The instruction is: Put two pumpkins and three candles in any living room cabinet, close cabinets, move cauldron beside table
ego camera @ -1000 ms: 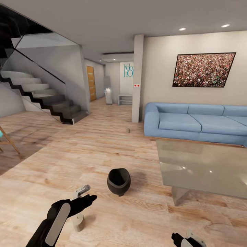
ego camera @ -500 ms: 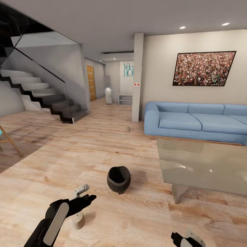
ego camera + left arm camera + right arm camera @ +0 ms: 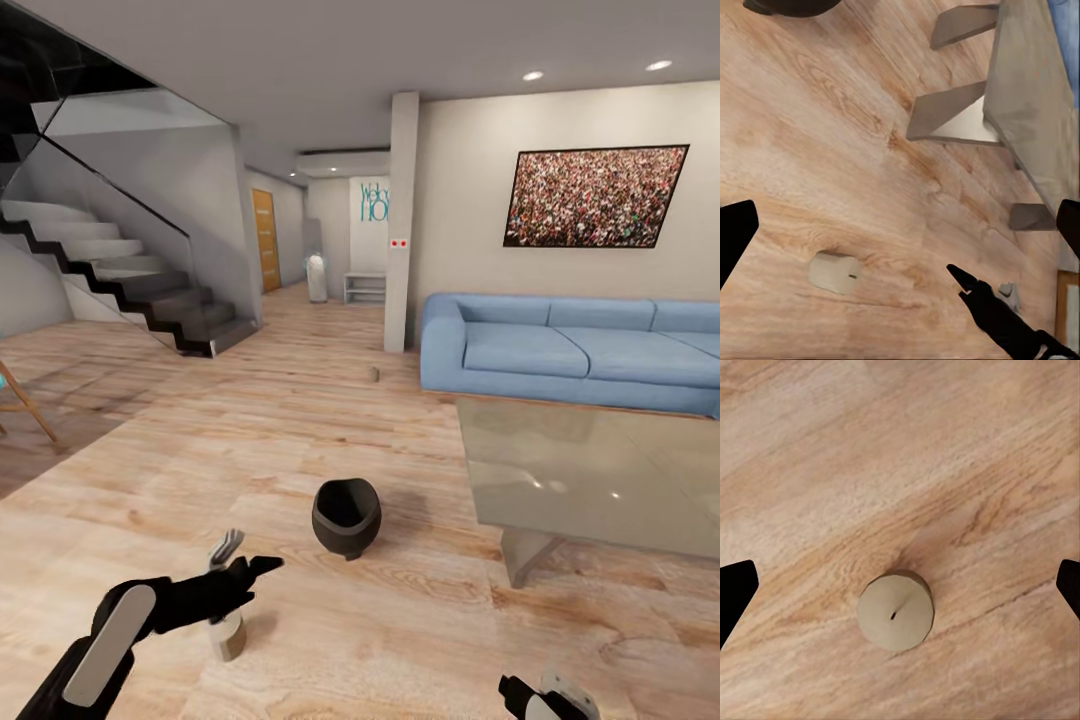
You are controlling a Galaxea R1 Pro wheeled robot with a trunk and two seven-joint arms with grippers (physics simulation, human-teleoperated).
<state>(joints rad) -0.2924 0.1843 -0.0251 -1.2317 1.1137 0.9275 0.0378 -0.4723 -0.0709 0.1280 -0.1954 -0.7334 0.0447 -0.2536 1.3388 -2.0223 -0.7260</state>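
Note:
The black cauldron stands on the wooden floor a short way left of the glass-topped table. My left gripper hovers open high above the floor, overlapping a tan candle in the head view, while the left wrist view shows the candle below the right gripper. My right gripper is open at the frame's lower edge. The right wrist view looks straight down between the right gripper fingers onto a candle standing on the floor. A third candle sits far off by the pillar. Pumpkins and cabinet are out of view.
A blue sofa runs along the back wall behind the table. A white pillar stands left of the sofa. Stairs rise at the left, and a hallway opens beyond. A wooden chair leg shows at the far left.
My left forearm has dropped and swung left while its gripper stays in the air. The head view has shifted slightly. The right gripper has not moved.

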